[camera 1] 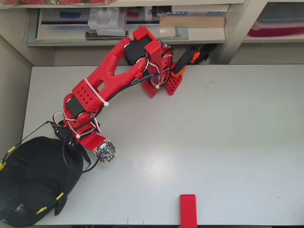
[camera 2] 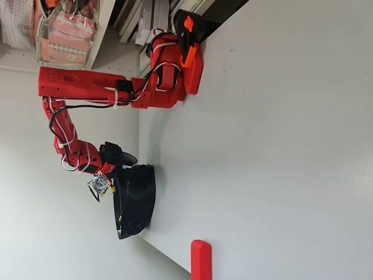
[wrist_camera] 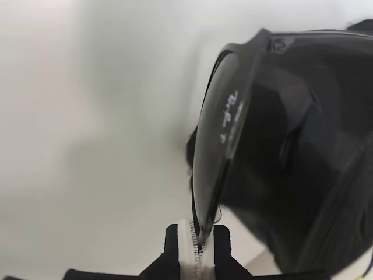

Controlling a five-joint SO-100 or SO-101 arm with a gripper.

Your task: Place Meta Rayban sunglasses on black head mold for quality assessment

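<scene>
End effector [wrist_camera: 197,248] pinched shut on the sunglasses' [wrist_camera: 224,146] frame edge, lens held upright just over the head mold [camera 1: 33,185] at the bench [camera 1: 213,133] corner, likely so the arms straddle the dome.

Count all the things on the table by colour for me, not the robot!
Black: 2, the rounded matte-black head mold and the thin black-framed sunglasses with yellow tips lying over it.
Red: 1, the small red rectangular block at the table's near edge in the overhead view.
Total: 3.
</scene>
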